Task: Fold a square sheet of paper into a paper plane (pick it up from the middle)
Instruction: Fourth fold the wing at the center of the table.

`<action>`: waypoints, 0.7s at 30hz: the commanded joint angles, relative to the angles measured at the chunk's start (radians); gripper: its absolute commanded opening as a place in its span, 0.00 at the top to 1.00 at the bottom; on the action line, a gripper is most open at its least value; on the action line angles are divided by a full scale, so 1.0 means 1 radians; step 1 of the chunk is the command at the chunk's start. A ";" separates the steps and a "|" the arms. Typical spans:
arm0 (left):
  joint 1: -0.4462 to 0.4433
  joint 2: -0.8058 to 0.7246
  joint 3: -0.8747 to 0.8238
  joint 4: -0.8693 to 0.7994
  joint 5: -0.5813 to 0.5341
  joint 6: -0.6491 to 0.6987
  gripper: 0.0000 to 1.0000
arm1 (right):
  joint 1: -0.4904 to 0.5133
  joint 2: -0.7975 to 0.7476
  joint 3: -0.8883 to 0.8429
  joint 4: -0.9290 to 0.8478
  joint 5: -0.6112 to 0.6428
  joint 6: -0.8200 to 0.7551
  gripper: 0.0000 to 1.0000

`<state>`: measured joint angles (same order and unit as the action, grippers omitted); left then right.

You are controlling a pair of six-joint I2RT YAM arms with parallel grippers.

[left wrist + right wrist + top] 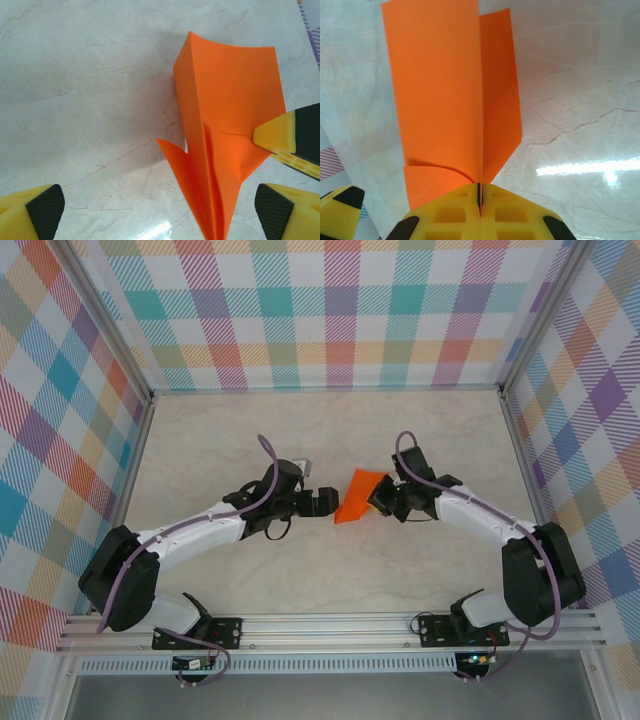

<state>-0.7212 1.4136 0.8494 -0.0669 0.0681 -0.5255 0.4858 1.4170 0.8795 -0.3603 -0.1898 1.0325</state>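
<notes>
At left, the left gripper has fingers spread wide, holding nothing, just beside the orange paper plane over the table. At right, the right gripper pinches its folded ridge. The paper looks light, floppy, easily creased; that stiffer ridge seems the safest hold

The table has a pale cream, marble-patterned top with thin brownish veins and a glossy sheen. An aluminium rail runs along its near edge. Beyond the rail, checked walls close the other three sides. The paper plane casts a soft shadow on the top, well beyond the rail.
</notes>
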 commanded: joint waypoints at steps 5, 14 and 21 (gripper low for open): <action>0.006 -0.063 -0.059 0.113 -0.058 0.045 0.00 | 0.098 0.057 0.169 -0.186 0.251 -0.017 1.00; 0.006 -0.103 -0.147 0.209 -0.080 0.072 0.00 | 0.181 0.210 0.324 -0.281 0.319 -0.087 1.00; -0.005 -0.021 -0.196 0.337 0.024 0.128 0.05 | 0.182 0.213 0.255 -0.235 0.257 0.049 1.00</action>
<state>-0.7223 1.3540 0.6743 0.1764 0.0437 -0.4465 0.6640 1.6413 1.1694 -0.5934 0.0879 1.0073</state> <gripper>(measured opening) 0.959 0.045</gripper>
